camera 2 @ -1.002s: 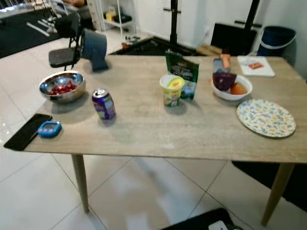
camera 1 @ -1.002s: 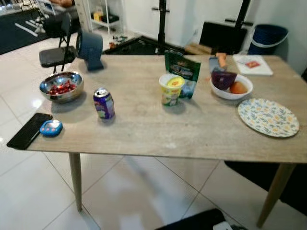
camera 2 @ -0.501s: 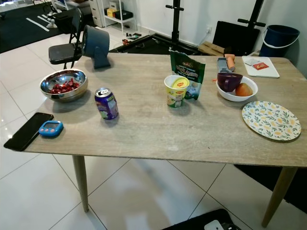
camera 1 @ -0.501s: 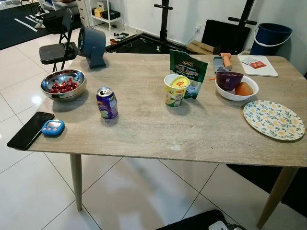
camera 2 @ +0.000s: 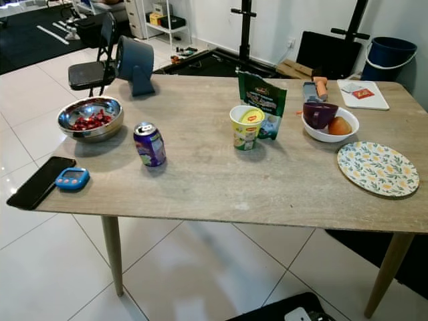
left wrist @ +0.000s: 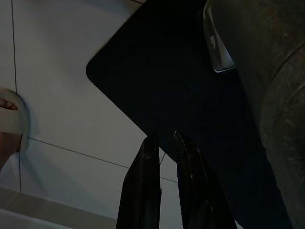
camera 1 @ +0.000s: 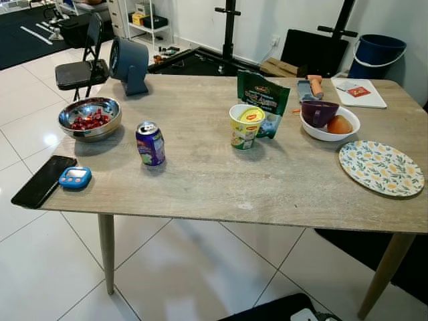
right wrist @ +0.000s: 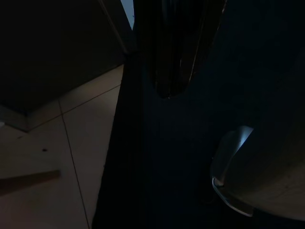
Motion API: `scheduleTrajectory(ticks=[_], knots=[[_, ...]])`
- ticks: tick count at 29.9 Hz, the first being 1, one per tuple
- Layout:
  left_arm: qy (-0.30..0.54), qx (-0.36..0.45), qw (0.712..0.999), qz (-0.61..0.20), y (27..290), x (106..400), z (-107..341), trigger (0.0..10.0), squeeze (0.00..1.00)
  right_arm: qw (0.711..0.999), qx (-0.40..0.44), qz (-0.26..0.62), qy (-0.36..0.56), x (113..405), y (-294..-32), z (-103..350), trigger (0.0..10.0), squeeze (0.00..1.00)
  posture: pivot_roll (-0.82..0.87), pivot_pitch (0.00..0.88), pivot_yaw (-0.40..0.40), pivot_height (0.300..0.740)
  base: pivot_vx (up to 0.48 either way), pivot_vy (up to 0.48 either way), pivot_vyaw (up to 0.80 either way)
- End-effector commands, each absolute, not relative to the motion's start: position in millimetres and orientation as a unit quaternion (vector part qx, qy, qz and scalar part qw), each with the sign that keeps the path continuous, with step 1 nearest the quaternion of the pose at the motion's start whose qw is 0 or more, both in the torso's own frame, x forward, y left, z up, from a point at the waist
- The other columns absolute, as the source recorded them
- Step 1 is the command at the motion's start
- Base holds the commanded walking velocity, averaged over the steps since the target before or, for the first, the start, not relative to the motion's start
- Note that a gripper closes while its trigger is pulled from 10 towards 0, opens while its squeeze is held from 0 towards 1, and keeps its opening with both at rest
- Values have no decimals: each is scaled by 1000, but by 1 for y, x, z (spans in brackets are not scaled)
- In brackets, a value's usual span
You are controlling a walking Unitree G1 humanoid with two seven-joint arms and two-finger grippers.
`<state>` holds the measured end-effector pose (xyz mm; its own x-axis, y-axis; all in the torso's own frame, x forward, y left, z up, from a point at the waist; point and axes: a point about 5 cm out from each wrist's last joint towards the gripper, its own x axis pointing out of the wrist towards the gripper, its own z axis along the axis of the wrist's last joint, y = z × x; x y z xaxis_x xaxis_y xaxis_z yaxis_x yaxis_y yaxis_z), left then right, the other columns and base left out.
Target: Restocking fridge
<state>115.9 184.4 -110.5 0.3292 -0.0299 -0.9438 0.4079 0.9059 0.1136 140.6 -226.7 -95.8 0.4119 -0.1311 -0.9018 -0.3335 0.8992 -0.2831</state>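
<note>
A wooden table (camera 1: 221,180) stands in front of me with food on it. A purple drink can (camera 1: 150,143) stands left of centre. A yellow noodle cup (camera 1: 244,126) sits mid-table, in front of a green snack bag (camera 1: 265,100). A white bowl (camera 1: 329,130) at the right holds a purple cup and an orange. A steel bowl (camera 1: 89,119) of red fruit is at the far left. My left gripper (left wrist: 164,138) hangs shut over a dark mat and white tiles. In the dark right wrist view, my right gripper (right wrist: 167,90) hangs shut and holds nothing.
A patterned plate (camera 1: 381,168) lies at the right. A black phone (camera 1: 43,181) and blue timer (camera 1: 74,176) lie at the front left corner. A grey fan (camera 1: 128,63), white board (camera 1: 361,92), folding chair (camera 1: 77,70) and blue bucket (camera 1: 379,53) are at the back. A person's sandalled foot (left wrist: 9,119) is on the tiles.
The head camera has settled and the blur has gone; the scene has shifted slightly in frame. Nothing on the table has moved.
</note>
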Motion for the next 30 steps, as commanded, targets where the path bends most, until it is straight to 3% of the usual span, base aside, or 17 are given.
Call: scheduleTrajectory(ticks=[1, 30], knots=[[533, 153, 819, -147, 171, 130, -107, 10000, 0, 805, -208, 79, 549, 134, -219, -100, 10000, 0, -20, 74, 5, 740, 0, 0, 0], [537, 150, 816, -154, 168, 127, -108, 10000, 0, 791, -216, 92, 565, 123, -220, -103, 10000, 0, -22, 79, 9, 740, 0, 0, 0]])
